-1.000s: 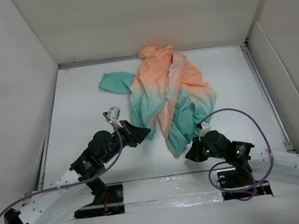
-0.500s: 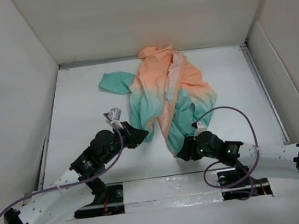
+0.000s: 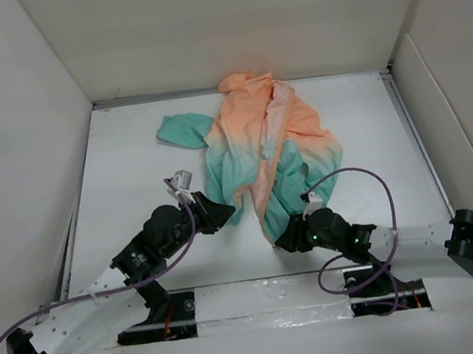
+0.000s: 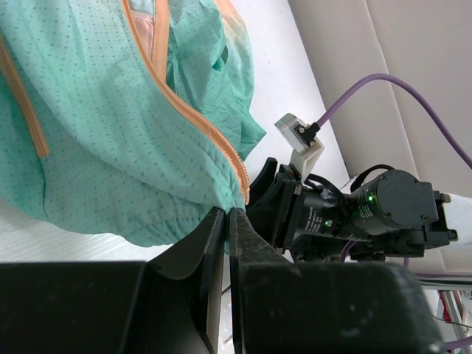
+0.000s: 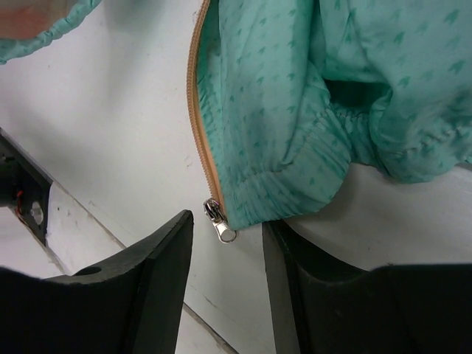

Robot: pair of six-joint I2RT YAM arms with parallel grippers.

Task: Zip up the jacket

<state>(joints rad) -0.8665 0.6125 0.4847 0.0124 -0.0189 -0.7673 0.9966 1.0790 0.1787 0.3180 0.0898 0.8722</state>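
Right pincer [image 5: 226, 225]: open, nothing gripped. Its two fingers stand either side of the slider [image 5: 216, 214], with bench [image 5: 110, 110] showing in the gaps on both sides. No contact that I can see. The pull tab hangs off the slider's low end, pointing toward me.

The slider sits at the very bottom of the orange zipper [image 5: 195, 110], right at the gathered teal hem [image 5: 280, 184]. Nothing is zipped yet, and the step in hand is getting hold of the slider.

Left pincer [image 4: 226, 215]: closed. As I read it, it's pinching the hem corner at the foot of the other zipper edge. The cloth runs straight into the tips, though the pinch itself is hidden. I take it as the anchor that keeps the bottom taut, so the slider has something to pull against.

My two pincers are close together at the near end of the jacket [image 3: 266, 139]. It lies crumpled mid-bench with the orange hood end far and the teal hem near me. One teal sleeve [image 3: 181, 129] is flung out to the far left. The front is open, with pale lining showing along the middle.

Risks: the tab is small and loose, so closing may catch cloth instead. I can't tell whether the two zipper ends are mated.
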